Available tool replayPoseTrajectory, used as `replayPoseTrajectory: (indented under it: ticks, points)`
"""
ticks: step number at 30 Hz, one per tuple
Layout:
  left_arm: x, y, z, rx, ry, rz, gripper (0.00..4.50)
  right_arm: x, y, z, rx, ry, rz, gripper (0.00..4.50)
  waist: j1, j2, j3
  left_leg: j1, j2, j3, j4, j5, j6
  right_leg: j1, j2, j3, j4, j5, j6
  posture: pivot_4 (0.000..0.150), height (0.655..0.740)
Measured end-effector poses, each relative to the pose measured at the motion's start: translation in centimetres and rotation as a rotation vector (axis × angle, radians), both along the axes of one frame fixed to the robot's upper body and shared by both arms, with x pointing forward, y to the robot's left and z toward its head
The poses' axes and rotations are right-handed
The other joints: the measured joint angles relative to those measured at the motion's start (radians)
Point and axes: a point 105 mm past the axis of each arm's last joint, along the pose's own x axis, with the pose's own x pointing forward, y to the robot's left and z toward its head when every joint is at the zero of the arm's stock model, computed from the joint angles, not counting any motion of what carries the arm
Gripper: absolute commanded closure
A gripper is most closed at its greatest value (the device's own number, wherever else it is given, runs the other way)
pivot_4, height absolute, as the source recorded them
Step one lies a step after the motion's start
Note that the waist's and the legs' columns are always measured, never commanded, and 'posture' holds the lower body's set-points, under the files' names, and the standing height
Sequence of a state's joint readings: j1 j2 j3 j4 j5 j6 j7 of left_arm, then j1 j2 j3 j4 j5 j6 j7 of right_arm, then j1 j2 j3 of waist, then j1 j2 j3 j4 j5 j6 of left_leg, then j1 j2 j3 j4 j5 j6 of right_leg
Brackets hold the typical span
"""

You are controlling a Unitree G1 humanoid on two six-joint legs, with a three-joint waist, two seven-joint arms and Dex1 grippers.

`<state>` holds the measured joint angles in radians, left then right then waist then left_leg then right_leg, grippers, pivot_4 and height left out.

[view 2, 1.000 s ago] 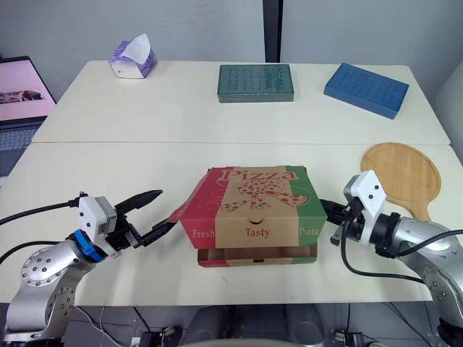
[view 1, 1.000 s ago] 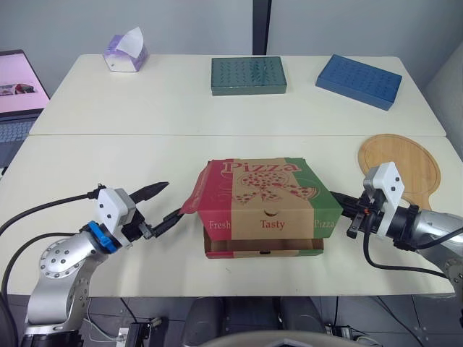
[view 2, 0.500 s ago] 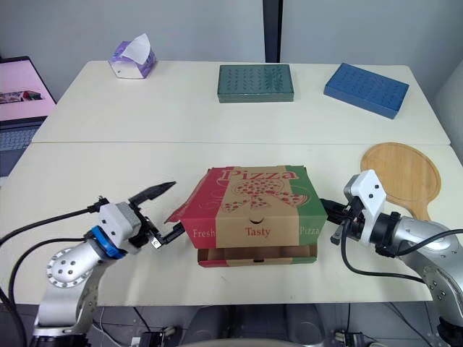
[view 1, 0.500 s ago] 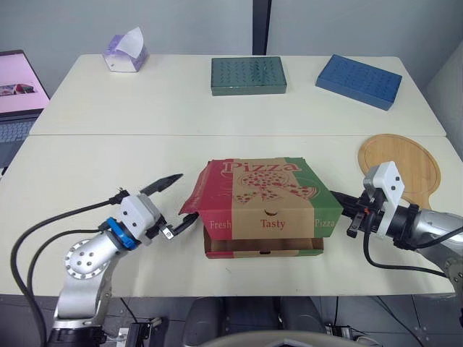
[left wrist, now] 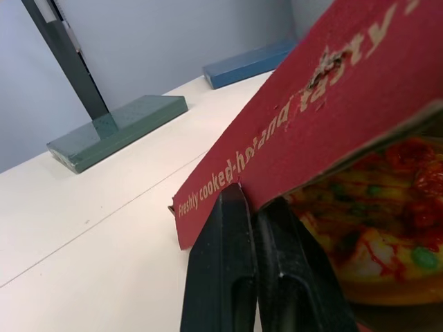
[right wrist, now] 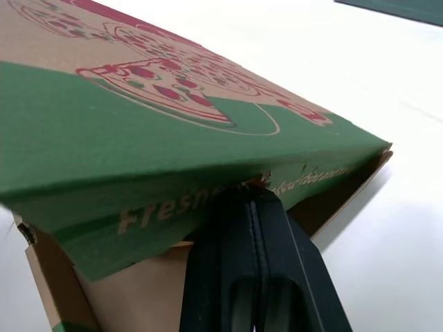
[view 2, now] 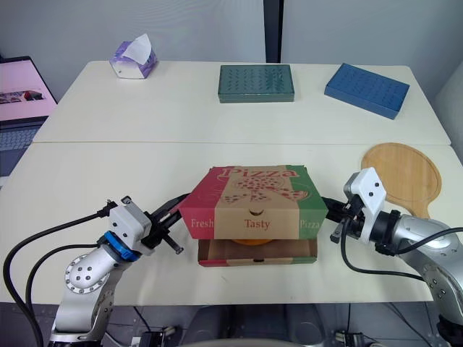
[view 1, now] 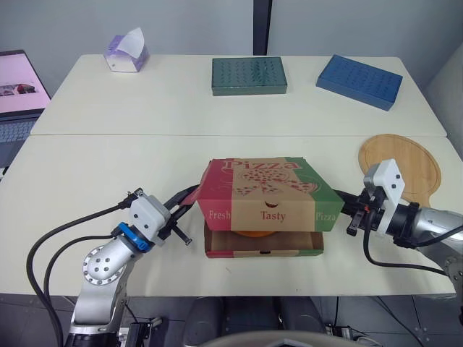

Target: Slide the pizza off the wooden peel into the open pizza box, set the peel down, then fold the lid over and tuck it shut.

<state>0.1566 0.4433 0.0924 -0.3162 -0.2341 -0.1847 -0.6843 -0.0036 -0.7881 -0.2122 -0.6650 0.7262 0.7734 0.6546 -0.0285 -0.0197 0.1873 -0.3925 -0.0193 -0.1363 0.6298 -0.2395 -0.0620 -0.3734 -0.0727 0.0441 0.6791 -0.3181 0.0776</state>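
— Where is the pizza box (view 1: 264, 244) in relation to the claws?

— It sits low in the centre of the left eye view, between the two of them. The left gripper (view 1: 192, 196) is at its left side and the right gripper (view 1: 338, 199) at its right side.

— Is the lid (view 1: 268, 184) down?

— Folded over the base but not tucked. Its front edge stands clear of the base, and the pizza (view 1: 253, 233) shows orange in the gap.

— What is the left claw doing?

— It is clenched on the lid. In the left wrist view the two black fingers (left wrist: 221, 263) are pressed close, with the lower edge of the red side flap (left wrist: 277, 138) caught at their tips.

— And the right one?

— Its fingers (right wrist: 221, 277) are pressed together too, tips against the lower edge of the green side flap (right wrist: 138, 173). Whether cardboard is pinched between them I cannot tell.

— How do the arms stand?

— The left arm rises from the lower left of the frame, elbow low, forearm angled up and rightward to the box. The right arm comes in from the lower right edge, forearm nearly level, pointing left at the box.

— The wooden peel (view 1: 401, 163)?

— Flat on the table (view 1: 108, 166) at the right edge, just behind the right wrist, apart from the box.

— Anything else?

— A green box (view 1: 249, 75) and a blue box (view 1: 358, 81) across the top, a tissue box (view 1: 126, 52) upper left, a laptop (view 1: 18, 90) at the left edge
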Motion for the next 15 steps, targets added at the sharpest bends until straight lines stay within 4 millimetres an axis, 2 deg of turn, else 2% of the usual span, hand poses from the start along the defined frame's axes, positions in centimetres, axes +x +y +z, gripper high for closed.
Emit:
replayPoseTrajectory:
  ticks: [3,9,15]
  points:
    - [-0.3,-0.3,0.2,-0.024,0.013,0.017,4.46,0.0,0.0,0.0,0.0,0.001,0.0,4.5,0.0,0.0,0.0,0.0,0.0,0.0,0.0,0.0,0.0,0.0,0.0,0.0,0.0,0.0,0.0,0.15,0.74]
    - [-0.2,-1.4,1.7,-0.126,0.048,0.045,4.46,0.2,0.1,0.4,0.002,-0.011,0.005,4.5,0.0,0.0,0.0,0.0,0.0,0.0,0.0,0.0,0.0,0.0,0.0,0.0,0.0,0.0,0.0,0.15,0.74]
    - [0.5,-2.1,3.2,-0.196,0.082,0.068,4.46,0.4,0.5,1.2,0.017,-0.027,0.024,4.5,0.0,0.0,0.0,0.0,0.0,0.0,0.0,0.0,0.0,0.0,0.0,0.0,0.0,0.0,0.0,0.15,0.74]
